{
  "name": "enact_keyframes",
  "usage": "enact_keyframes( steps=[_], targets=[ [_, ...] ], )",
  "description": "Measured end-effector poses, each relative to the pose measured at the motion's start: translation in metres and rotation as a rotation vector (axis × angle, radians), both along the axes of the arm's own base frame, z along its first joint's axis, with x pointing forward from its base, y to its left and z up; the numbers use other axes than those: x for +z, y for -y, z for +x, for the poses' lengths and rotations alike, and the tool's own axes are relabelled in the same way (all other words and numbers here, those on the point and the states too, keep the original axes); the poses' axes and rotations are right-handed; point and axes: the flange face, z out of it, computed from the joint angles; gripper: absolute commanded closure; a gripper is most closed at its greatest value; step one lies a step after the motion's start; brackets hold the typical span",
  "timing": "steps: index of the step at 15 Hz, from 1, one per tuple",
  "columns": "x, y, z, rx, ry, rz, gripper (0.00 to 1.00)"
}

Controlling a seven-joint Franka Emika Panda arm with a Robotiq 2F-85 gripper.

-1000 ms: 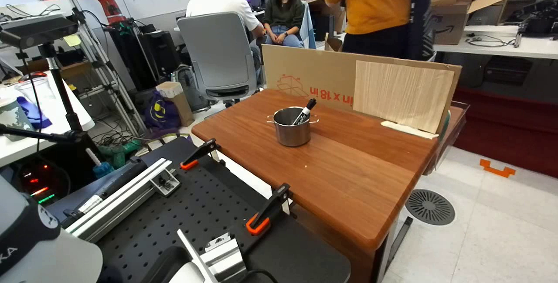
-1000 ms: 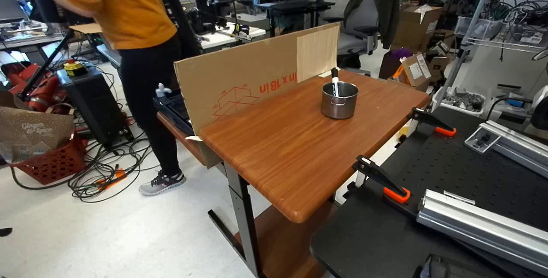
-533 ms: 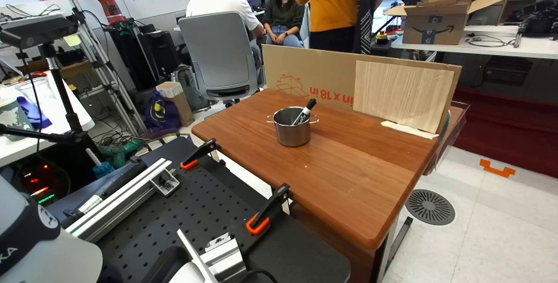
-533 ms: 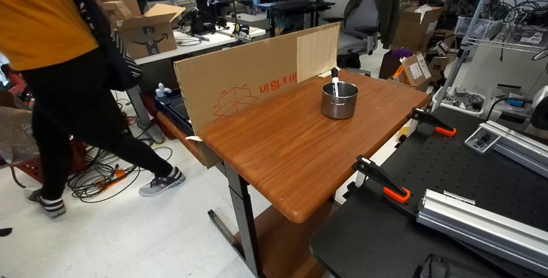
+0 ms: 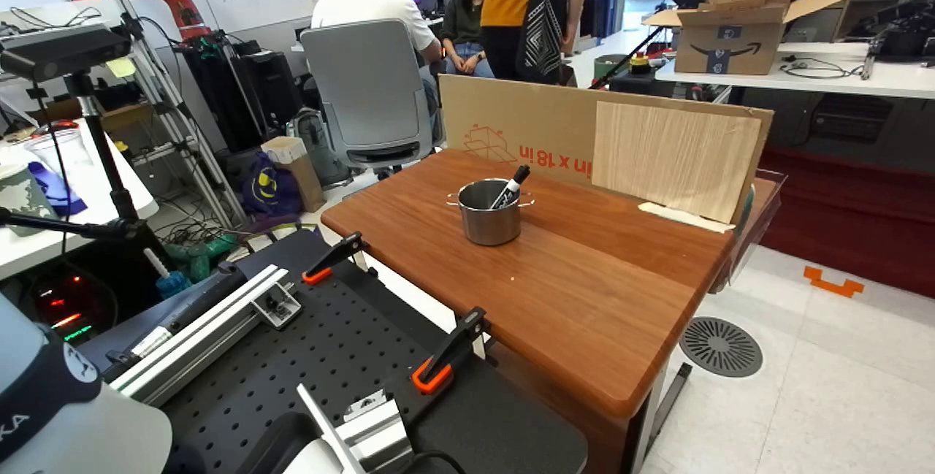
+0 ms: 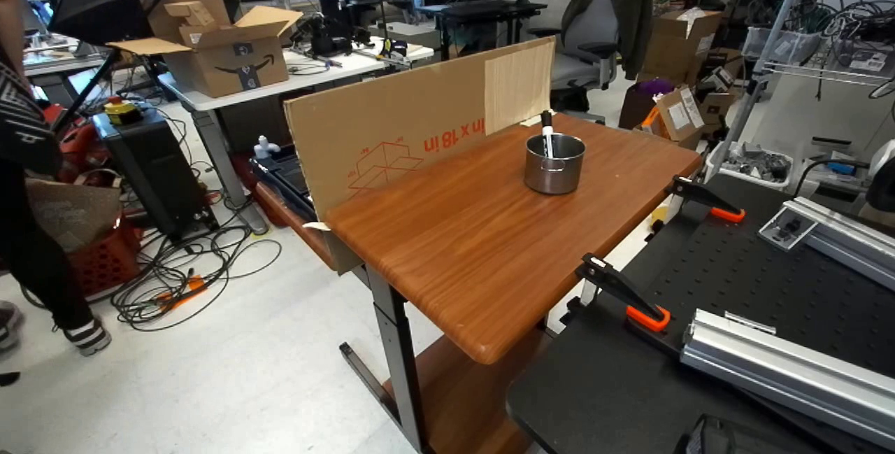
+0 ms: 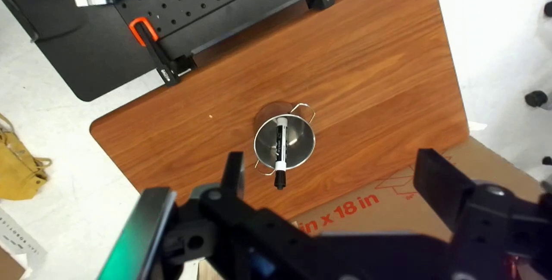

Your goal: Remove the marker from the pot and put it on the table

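My fingers (image 7: 440, 185) are spread wide, gripping nothing; the marker (image 7: 280, 152) leans in the pot (image 7: 304, 144) on the table (image 7: 379, 64), its capped end showing between my fingers in the wrist view, yet well apart; in both exterior views the pot's wall hides its lower end

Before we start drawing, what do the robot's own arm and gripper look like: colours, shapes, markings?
In an exterior view, the visible part of the arm is pale grey-white and smoothly rounded, with a black band bearing the white letters KA and a round badge. In the wrist view, the gripper is mostly black and angular, with round silvery fasteners and blocky fingers.
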Motion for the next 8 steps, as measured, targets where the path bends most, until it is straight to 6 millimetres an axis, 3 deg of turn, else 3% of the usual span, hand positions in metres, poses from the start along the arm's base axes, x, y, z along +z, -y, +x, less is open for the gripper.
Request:
enact_keyframes(
  steps=[8],
  targets=[
    [-0.097,0.018,0.068,-0.129,0.057,0.016,0.00]
  ],
)
